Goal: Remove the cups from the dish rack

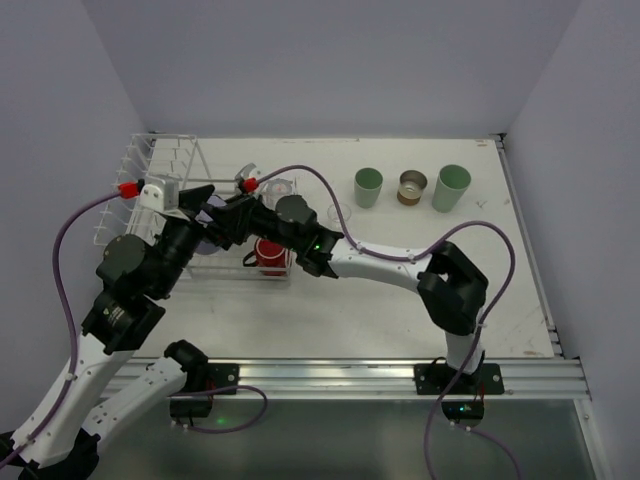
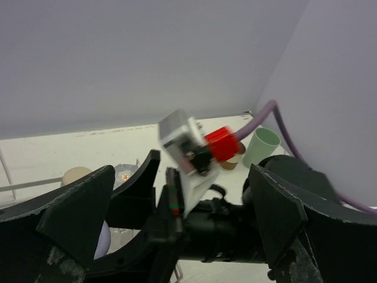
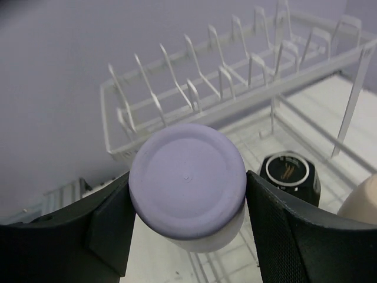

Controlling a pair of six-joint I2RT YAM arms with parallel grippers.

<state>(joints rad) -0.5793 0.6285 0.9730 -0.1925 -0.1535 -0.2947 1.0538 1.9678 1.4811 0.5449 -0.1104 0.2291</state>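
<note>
My right gripper (image 3: 187, 194) is shut on an upside-down lavender cup (image 3: 187, 180) and holds it over the basket of the white wire dish rack (image 3: 235, 82). A black cup (image 3: 290, 174) and a beige cup (image 3: 362, 200) sit in the rack beside it. In the top view both grippers meet over the rack (image 1: 160, 190), and a red cup (image 1: 270, 255) stands at its near right corner. My left gripper (image 2: 177, 236) is open and empty, its fingers (image 2: 76, 218) spread wide, facing the right arm's wrist. A sliver of the lavender cup (image 2: 103, 239) shows by its left finger.
Two mint green cups (image 1: 368, 187) (image 1: 451, 187) and a brown cup (image 1: 412, 186) stand on the table at the back right. A clear cup (image 1: 283, 186) is just right of the rack. The right arm's purple cable (image 1: 330, 190) loops over the table.
</note>
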